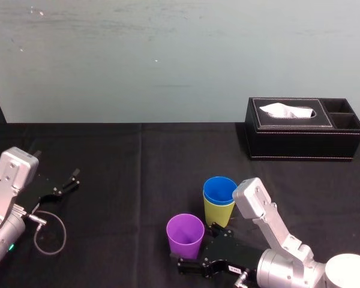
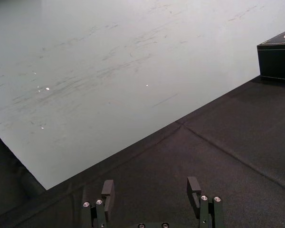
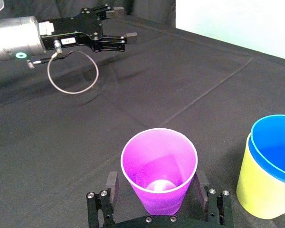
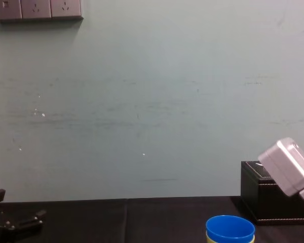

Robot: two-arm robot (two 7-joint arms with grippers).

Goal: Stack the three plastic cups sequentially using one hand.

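Head view: three plain, round plastic cups, one of each colour, stand on the black cloth (image 1: 138,180). The purple cup (image 1: 185,235) stands alone near the front. Just beside it on the right, the blue cup (image 1: 219,189) sits nested in the yellow-green cup (image 1: 219,211). All three are upright, with long axes vertical, mouths up and walls tapering to the base. The right gripper (image 1: 189,259) lies low at the purple cup's foot. The left gripper (image 1: 69,183) rests well apart at the left, spread and empty. One black tissue box (image 1: 305,129) stands at the back right. Left wrist view: the left gripper (image 2: 151,190) has its two fingers wide apart over bare cloth and holds nothing; the tissue box (image 2: 278,59) is far off. Right wrist view: the purple cup (image 3: 159,166), glossy inside, stands between the two fingers of the right gripper (image 3: 156,183). The jaws are spread wider than the cup, with a gap visible on one side, so nothing is gripped. The blue cup (image 3: 275,142) shows its rim above the yellow-green cup (image 3: 261,190). The left gripper (image 3: 123,23) and one cable loop (image 3: 71,71) lie beyond. Chest view: the blue cup (image 4: 230,229) shows its rim at the lower edge, before the tissue box (image 4: 273,197).
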